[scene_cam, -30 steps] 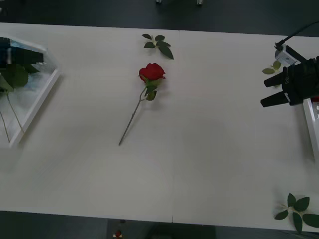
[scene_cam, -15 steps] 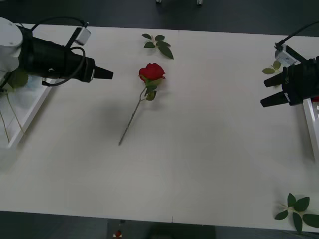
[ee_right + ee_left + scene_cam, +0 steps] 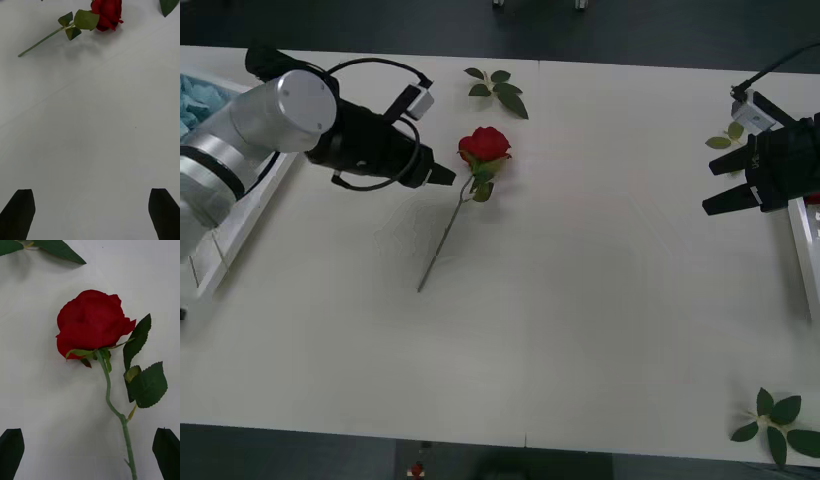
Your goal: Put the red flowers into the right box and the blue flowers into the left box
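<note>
Risk noted: your left tool [image 3: 442, 176], jaws apart, hovered just beside the red flower [image 3: 483, 146] lying mid-bench [image 3: 600, 300], and closing on the thin stem off-centre could have let it slip, while your right tool [image 3: 725, 185] waited open near the right box [image 3: 805, 250].

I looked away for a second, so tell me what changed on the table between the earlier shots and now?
The left end effector swung out from over the left box toward the table's middle and now sits open just beside the rose, its stem between the fingertips in the left wrist view. Nothing was grasped. The rose, leaf sprigs and right end effector stayed put.
</note>
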`<state>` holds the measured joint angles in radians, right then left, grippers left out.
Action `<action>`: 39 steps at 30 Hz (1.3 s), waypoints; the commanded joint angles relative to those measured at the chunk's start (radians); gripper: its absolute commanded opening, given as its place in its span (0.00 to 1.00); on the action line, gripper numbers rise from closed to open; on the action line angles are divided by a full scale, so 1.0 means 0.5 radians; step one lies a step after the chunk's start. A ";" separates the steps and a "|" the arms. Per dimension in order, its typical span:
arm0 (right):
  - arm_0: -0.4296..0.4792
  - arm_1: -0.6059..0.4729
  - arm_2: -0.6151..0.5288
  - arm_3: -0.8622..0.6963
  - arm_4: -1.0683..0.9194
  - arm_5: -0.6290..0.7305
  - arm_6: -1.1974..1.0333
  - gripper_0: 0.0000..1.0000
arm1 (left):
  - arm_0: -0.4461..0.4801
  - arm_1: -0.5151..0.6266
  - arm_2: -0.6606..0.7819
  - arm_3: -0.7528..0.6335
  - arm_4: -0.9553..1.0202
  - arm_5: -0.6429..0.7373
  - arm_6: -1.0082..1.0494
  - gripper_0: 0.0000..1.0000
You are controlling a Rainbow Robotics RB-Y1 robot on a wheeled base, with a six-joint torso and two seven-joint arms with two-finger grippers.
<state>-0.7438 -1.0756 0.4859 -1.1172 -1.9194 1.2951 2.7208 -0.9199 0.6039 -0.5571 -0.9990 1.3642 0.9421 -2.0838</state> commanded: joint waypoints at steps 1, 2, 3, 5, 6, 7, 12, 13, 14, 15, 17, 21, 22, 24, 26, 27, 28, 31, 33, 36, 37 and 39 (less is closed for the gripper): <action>-0.016 0.016 -0.015 -0.008 -0.008 -0.004 -0.031 0.88 | -0.102 -0.063 -0.024 -0.042 -0.121 -0.059 0.170 1.00; -0.016 0.016 -0.015 -0.008 -0.008 -0.004 -0.031 0.88 | -0.111 -0.088 -0.036 -0.042 -0.173 -0.059 0.216 1.00; -0.016 0.016 -0.015 -0.008 -0.008 -0.004 -0.031 0.88 | -0.121 -0.103 -0.042 -0.042 -0.204 -0.062 0.247 1.00; -0.016 0.016 -0.015 -0.008 -0.008 -0.004 -0.031 0.88 | -0.130 -0.125 -0.058 -0.042 -0.256 -0.062 0.293 1.00; -0.016 0.016 -0.015 -0.008 -0.008 -0.004 -0.031 0.88 | -0.139 -0.143 -0.076 -0.039 -0.308 -0.071 0.336 1.00; -0.016 0.016 -0.015 -0.008 -0.008 -0.004 -0.031 0.88 | -0.142 -0.152 -0.088 -0.042 -0.329 -0.080 0.351 1.00; -0.016 0.016 -0.015 -0.008 -0.008 -0.004 -0.031 0.88 | -0.151 -0.208 -0.174 -0.042 -0.507 -0.163 0.538 1.00; -0.016 0.016 -0.015 -0.008 -0.008 -0.004 -0.031 0.88 | -0.154 -0.217 -0.193 -0.039 -0.547 -0.172 0.584 1.00; -0.016 0.016 -0.015 -0.008 -0.008 -0.004 -0.031 0.88 | -0.154 -0.226 -0.199 -0.042 -0.575 -0.172 0.615 1.00; -0.016 0.016 -0.015 -0.008 -0.008 -0.004 -0.031 0.89 | -0.157 -0.238 -0.208 -0.039 -0.615 -0.172 0.649 1.00; -0.016 0.016 -0.015 -0.008 -0.008 -0.004 -0.031 0.89 | -0.164 -0.254 -0.236 -0.042 -0.679 -0.185 0.722 1.00; -0.016 0.016 -0.015 -0.008 -0.008 -0.004 -0.031 0.89 | -0.173 -0.278 -0.325 -0.039 -0.780 -0.270 0.857 1.00; -0.016 0.016 -0.015 -0.008 -0.008 -0.004 -0.031 0.88 | -0.173 -0.284 -0.355 -0.039 -0.811 -0.298 0.906 1.00; -0.016 0.016 -0.015 -0.008 -0.008 -0.004 -0.031 0.89 | -0.179 -0.294 -0.398 -0.039 -0.857 -0.326 0.989 1.00; -0.016 0.016 -0.015 -0.008 -0.008 -0.004 -0.031 0.88 | -0.185 -0.306 -0.420 -0.039 -0.875 -0.326 1.044 1.00; -0.016 0.016 -0.015 -0.008 -0.008 -0.004 -0.031 0.88 | -0.185 -0.312 -0.423 -0.036 -0.885 -0.326 1.050 1.00; -0.016 0.016 -0.015 -0.008 -0.008 -0.004 -0.031 0.89 | -0.188 -0.321 -0.426 -0.033 -0.891 -0.329 1.054 1.00; -0.016 0.016 -0.015 -0.008 -0.008 -0.004 -0.031 0.88 | -0.185 -0.349 -0.435 0.013 -0.903 -0.359 1.057 1.00; -0.016 0.016 -0.015 -0.008 -0.008 -0.004 -0.031 0.88 | -0.194 -0.367 -0.466 0.059 -0.909 -0.424 1.057 1.00; -0.016 0.016 -0.015 -0.008 -0.008 -0.004 -0.031 0.89 | -0.210 -0.395 -0.555 0.151 -0.915 -0.562 1.063 1.00; -0.016 0.016 -0.015 -0.008 -0.008 -0.004 -0.031 0.89 | -0.219 -0.410 -0.585 0.200 -0.918 -0.611 1.069 1.00; -0.016 0.016 -0.015 -0.008 -0.008 -0.004 -0.031 0.89 | -0.228 -0.432 -0.607 0.243 -0.915 -0.645 1.069 1.00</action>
<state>-0.7438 -1.0756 0.4859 -1.1172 -1.9194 1.2951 2.7208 -0.9685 0.4014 -0.8270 -0.8902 0.9167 0.6439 -1.5791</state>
